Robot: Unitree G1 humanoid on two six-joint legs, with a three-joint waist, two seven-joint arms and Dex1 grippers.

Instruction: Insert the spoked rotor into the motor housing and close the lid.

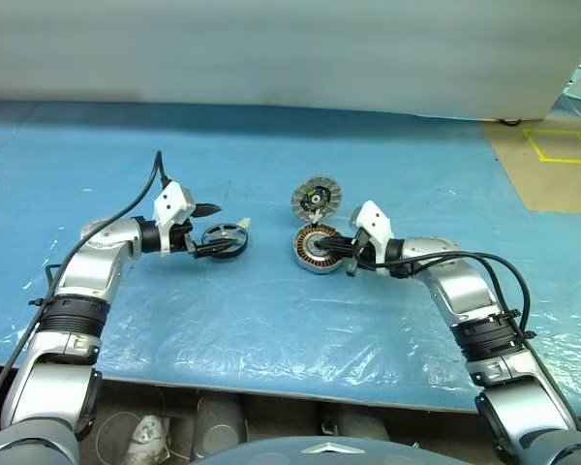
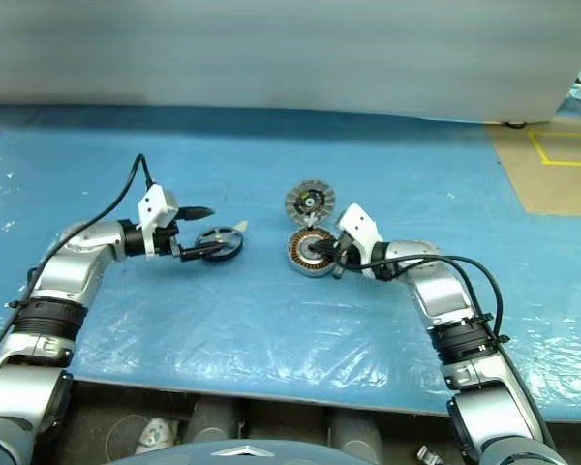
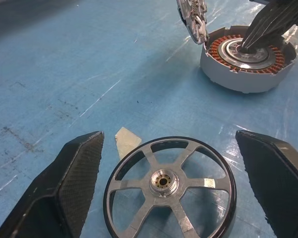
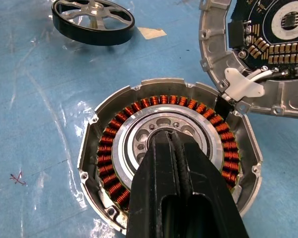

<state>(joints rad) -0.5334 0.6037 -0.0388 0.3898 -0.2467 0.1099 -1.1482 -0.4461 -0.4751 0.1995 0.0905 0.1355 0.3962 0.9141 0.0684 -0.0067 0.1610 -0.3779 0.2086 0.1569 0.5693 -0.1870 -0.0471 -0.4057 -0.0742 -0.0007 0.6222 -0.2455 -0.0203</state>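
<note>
the left end effector point(image 3: 164, 168) hangs over the spoked rotor point(image 1: 224, 239), fingers spread wide, one on each side of the rim and not touching it. the rotor lies flat on the blue tabletop point(image 1: 271, 320), just beside a small scrap of pale tape point(image 3: 126, 141), well left of the motor housing point(image 1: 318, 249). it looks like rigid metal, light for its width, with a smooth dark outer band that could slip between the pads, so a square pinch across the rim, in line with the hub, seems the safest hold; the thin spokes are a poorer bet. over on the right, the right end effector point(image 4: 175, 148) has its fingers pressed together, tips down in the pale centre of the housing, apparently steadying it. the copper windings ring that centre and look easy to scuff, so the rotor wants to go in level. the lid point(image 1: 316, 200) stands tilted up at the housing's far edge, seemingly joined to it by a small bracket, with its circuit face showing in the right wrist view.
</note>
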